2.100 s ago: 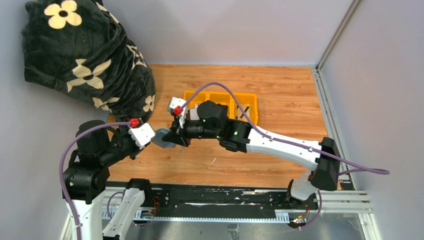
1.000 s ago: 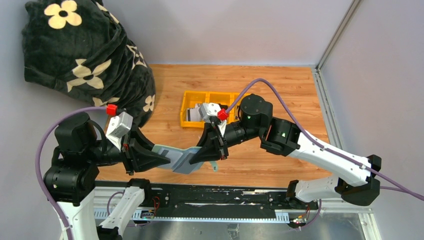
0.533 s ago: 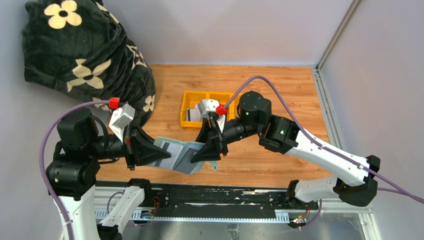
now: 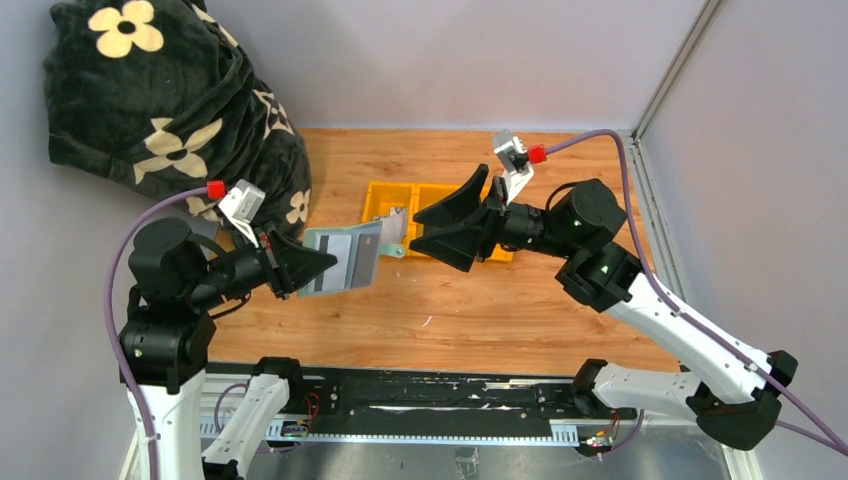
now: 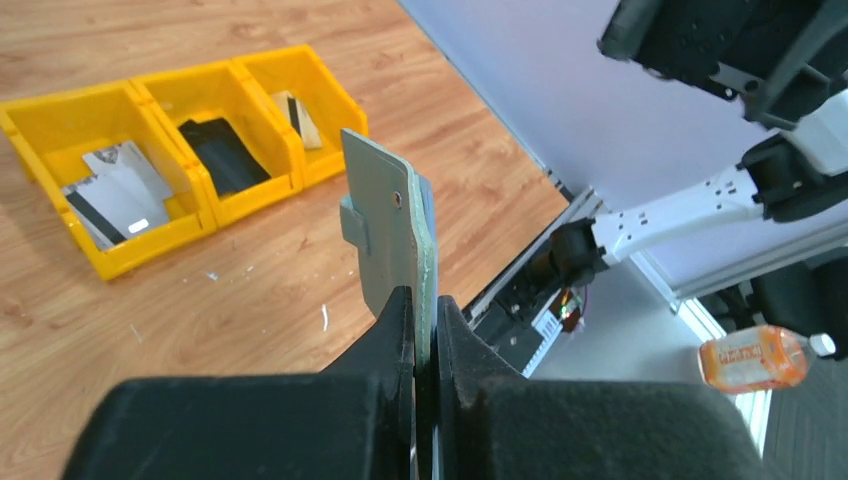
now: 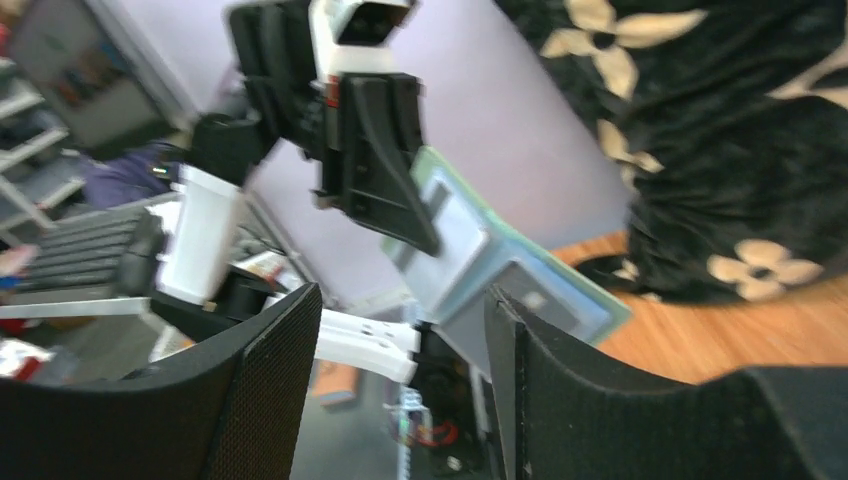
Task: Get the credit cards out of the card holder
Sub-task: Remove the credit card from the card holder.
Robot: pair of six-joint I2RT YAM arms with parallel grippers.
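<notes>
The left gripper [image 4: 318, 266] is clamping shut on the near-left end of the card holder [image 4: 345, 258], holding it in the air over the table [image 4: 560, 300]. From those jaws the holder is stretching rightward, its long axis running across the table and rising slightly toward the far side. Its opened face is showing toward the overhead camera, with a grey credit card [image 4: 352, 247] with a dark stripe lying in it. Its free end, with the pale clasp [image 4: 396, 250], is pointing at the right gripper [image 4: 418, 230], which is hanging with jaws wide and empty, near that end but apart from it, over the yellow tray [image 4: 378, 190]. The right arm is the nearer one to the free end, so the pull probably belongs to it, moving rightward along that axis.
</notes>
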